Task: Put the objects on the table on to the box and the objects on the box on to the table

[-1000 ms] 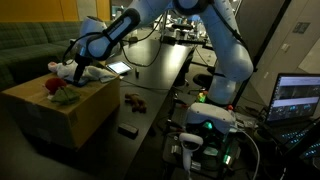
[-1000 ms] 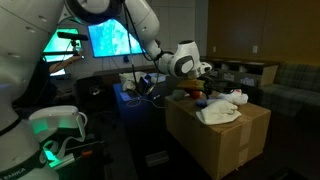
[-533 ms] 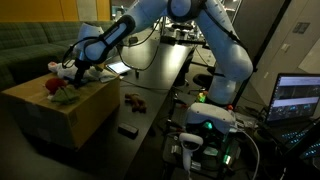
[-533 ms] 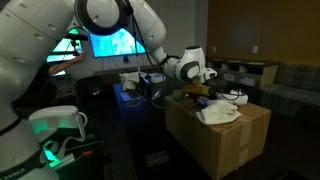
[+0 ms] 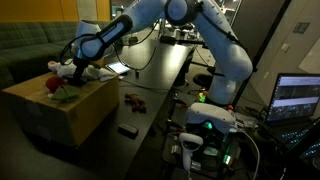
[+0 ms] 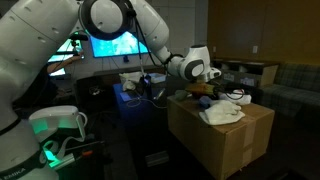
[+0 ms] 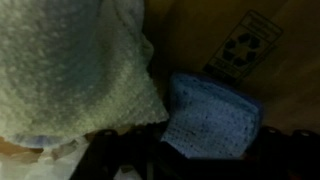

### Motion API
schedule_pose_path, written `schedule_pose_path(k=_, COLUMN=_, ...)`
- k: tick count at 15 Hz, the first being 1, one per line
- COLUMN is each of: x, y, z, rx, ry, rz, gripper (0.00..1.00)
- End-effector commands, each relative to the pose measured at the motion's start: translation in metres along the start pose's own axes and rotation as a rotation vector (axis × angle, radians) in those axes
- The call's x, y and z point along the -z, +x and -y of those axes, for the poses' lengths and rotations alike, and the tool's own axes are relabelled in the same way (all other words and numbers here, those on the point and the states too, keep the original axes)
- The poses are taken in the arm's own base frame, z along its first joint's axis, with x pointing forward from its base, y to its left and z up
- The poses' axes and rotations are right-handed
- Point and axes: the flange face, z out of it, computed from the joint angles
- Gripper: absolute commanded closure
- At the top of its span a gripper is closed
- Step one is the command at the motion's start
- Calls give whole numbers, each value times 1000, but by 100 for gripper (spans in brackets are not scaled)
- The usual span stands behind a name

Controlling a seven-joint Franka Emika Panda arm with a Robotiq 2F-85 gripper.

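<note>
A white robot arm [image 5: 150,14] bends down over a large cardboard box [image 5: 55,118], and its claw [image 5: 78,72] hangs low above the box top, close to the far edge. The claw's jaws are apart; in the wrist view they are only a dark blur along the bottom. On the box, a white cloth [image 5: 62,70] lies at the claw's 9 o'clock and a red-and-green soft toy [image 5: 60,90] at its 7 o'clock. The wrist view shows the cloth filling the 9-to-12 o'clock side, a blue knitted piece [image 7: 210,115] at 4 o'clock just beside it, and a recycling mark [image 7: 245,50] on bare cardboard at 2 o'clock. On the black bench [image 5: 165,85] at the box's 3 o'clock lie a small brown item [image 5: 132,98] and, nearer, a flat black block [image 5: 128,130].
</note>
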Motion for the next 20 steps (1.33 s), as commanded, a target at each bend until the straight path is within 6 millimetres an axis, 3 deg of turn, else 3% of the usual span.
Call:
schedule_pose_path(k=1, x=-1, y=5, z=-6, rx=22, ry=1, rz=6, gripper=64)
schedule_pose_path(k=6, x=11, y=3, z=-4, rx=28, ry=-3, rz=18, gripper=97)
schedule_pose_path(k=12, x=35, y=-4, z=4, rx=20, ry=15, rz=68, gripper=94)
schedule_pose_path(k=16, x=75, y=-15, z=13, rx=22, ry=30, rz=95, gripper=94)
schedule_pose_path(k=20, x=116, y=-46, z=22, rx=7, ry=51, rz=134, gripper=94)
